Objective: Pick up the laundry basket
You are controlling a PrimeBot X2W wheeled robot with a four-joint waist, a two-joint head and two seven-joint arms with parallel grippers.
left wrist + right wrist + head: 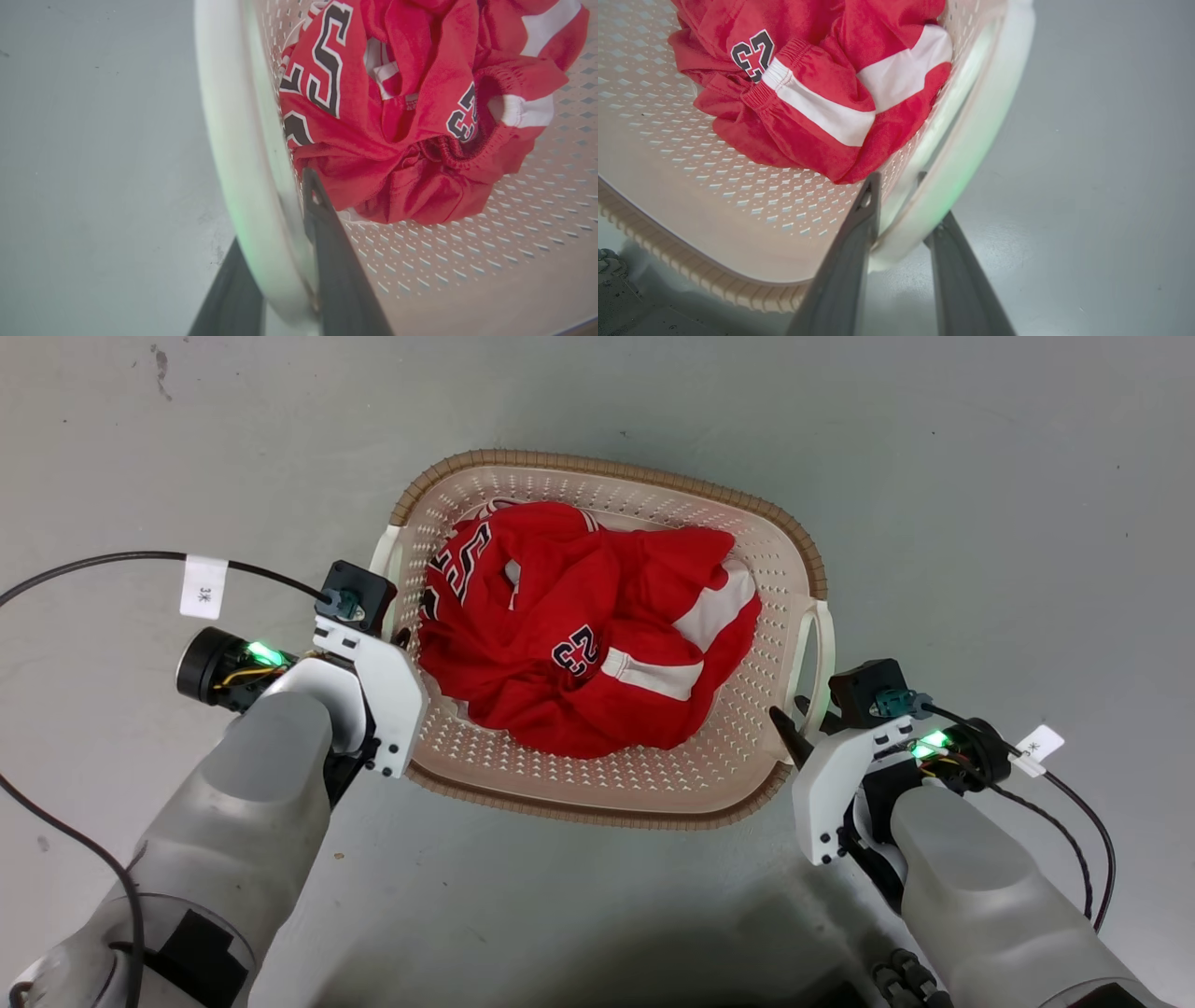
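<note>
Head view shows the cream perforated plastic laundry basket (560, 775) on the grey floor (934, 476), with red jerseys (579, 635) inside. The left gripper (275, 224) has its fingers closing around the white left handle (233, 140). The right gripper (899, 196) is likewise closing around the white right handle (971, 140). Raise both arms together and level, so nothing tips.

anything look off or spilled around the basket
Nothing stands out. The basket looks intact, the red jersey lies bunched inside it with none spilling over, and the left end effector and right end effector each straddle one of its white handles.
</note>
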